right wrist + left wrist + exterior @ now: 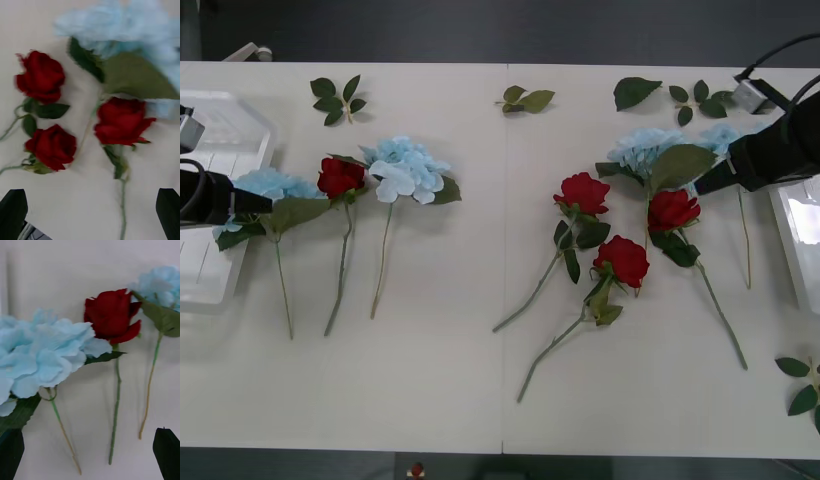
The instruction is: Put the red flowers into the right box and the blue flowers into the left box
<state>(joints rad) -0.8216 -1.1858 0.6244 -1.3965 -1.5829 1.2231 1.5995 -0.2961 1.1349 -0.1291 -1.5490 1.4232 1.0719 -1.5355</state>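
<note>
Black fingertips (14,210) of our right gripper (90,213) sit wide apart with nothing between them, hovering over three red flowers (122,122) on the right half of the white table (480,380), with a big green leaf (137,77) and a pale blue head just beyond. From the front we see that gripper (710,180) reaching in from the right, next to the blue flowers (642,150) there; the right box (798,235) sits at the table's right edge, nothing in it as far as we can tell. Our left gripper (90,450) is spread open too, empty, right by a blue head (41,356) beside the left box (220,150). One more red rose (340,176) and another blue cluster (408,168) lie just past it, stems flat on the table. Loose leaf sprigs (337,98) are scattered along the far edge.
</note>
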